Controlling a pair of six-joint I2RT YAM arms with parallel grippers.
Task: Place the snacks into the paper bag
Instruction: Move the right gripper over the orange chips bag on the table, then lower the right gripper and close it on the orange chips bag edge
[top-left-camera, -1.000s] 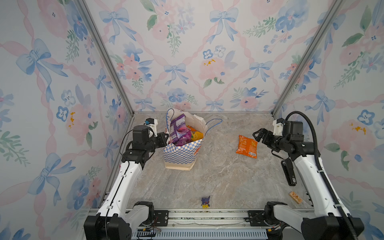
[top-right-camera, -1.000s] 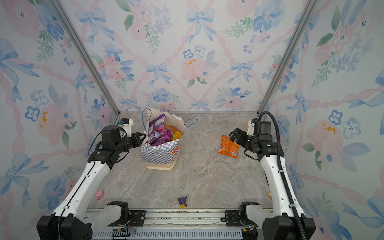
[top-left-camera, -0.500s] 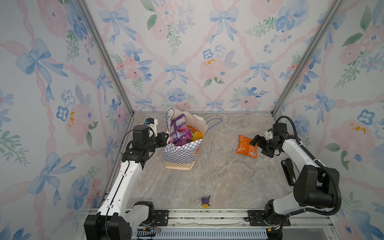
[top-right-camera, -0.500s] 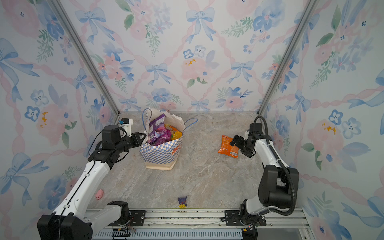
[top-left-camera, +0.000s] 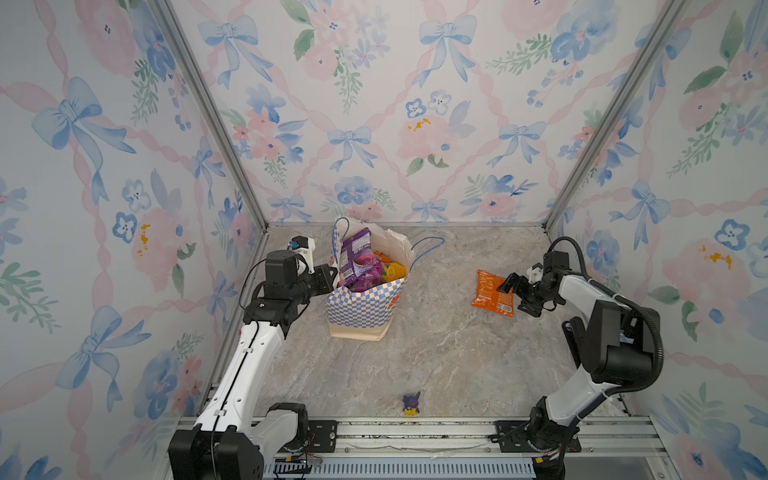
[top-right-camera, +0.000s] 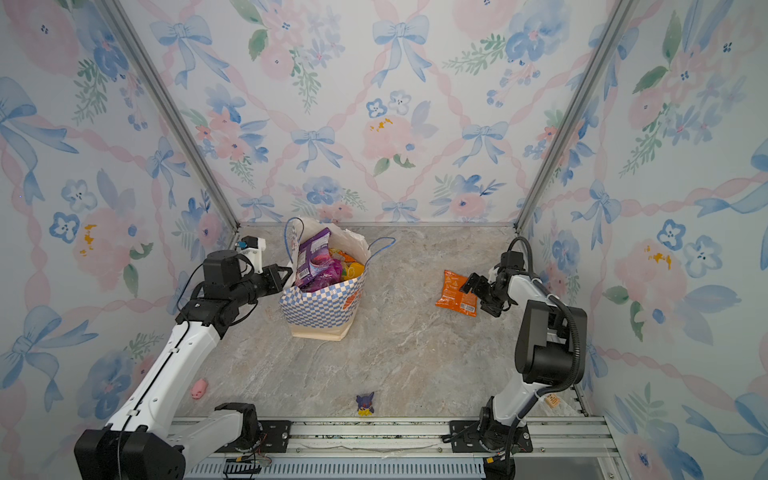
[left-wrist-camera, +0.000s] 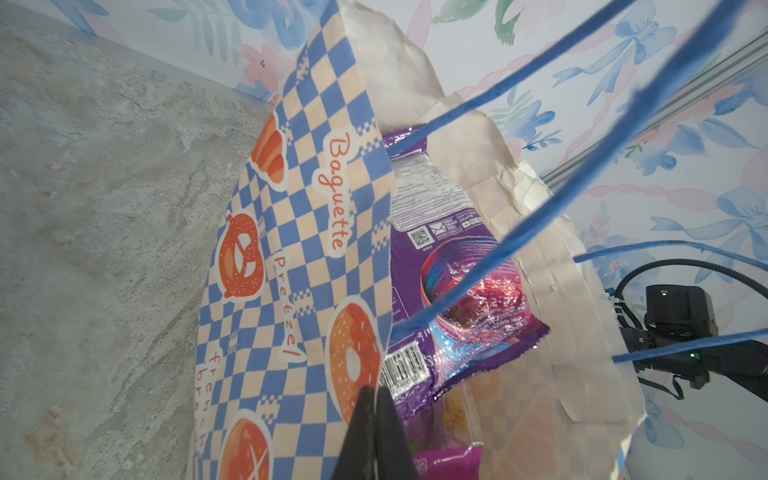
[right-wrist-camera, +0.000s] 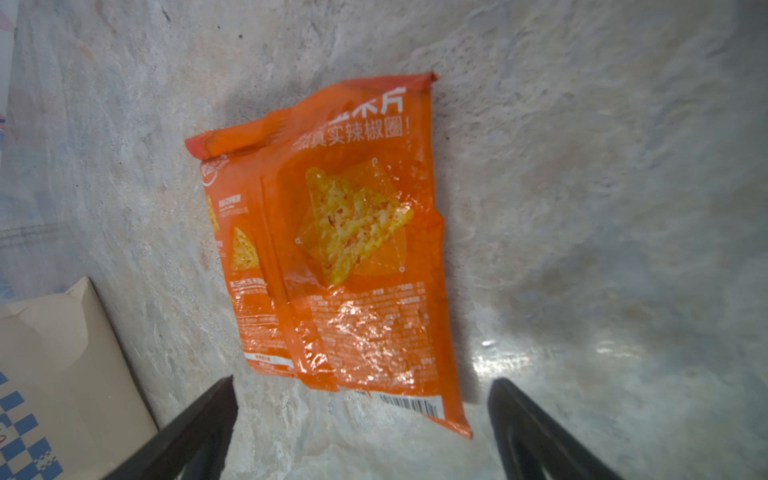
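The paper bag (top-left-camera: 365, 307) (top-right-camera: 320, 307) stands upright at the back left of the table, checkered blue and white on a cream base. Several snacks fill it, and a purple packet (top-left-camera: 355, 257) (left-wrist-camera: 457, 270) sticks up highest. My left gripper (top-left-camera: 332, 276) (left-wrist-camera: 376, 395) is shut on the bag's left rim. One orange snack packet (top-left-camera: 492, 293) (top-right-camera: 457, 293) (right-wrist-camera: 345, 257) lies flat on the table at the right. My right gripper (top-left-camera: 515, 296) (right-wrist-camera: 363, 384) is open and low at that packet's right end, one finger on each side of its barcode edge, not touching it.
A tiny purple-and-yellow figurine (top-left-camera: 411, 405) stands near the front rail. A small pink thing (top-right-camera: 198, 388) lies by the left arm, and a wooden block (top-right-camera: 552, 401) sits at the front right. The bag's blue cord handle (top-left-camera: 430, 245) hangs out to the right. Walls stand close on three sides.
My right arm has folded down and brought its open gripper low to the orange packet's right end. The left arm and the bag have not moved.
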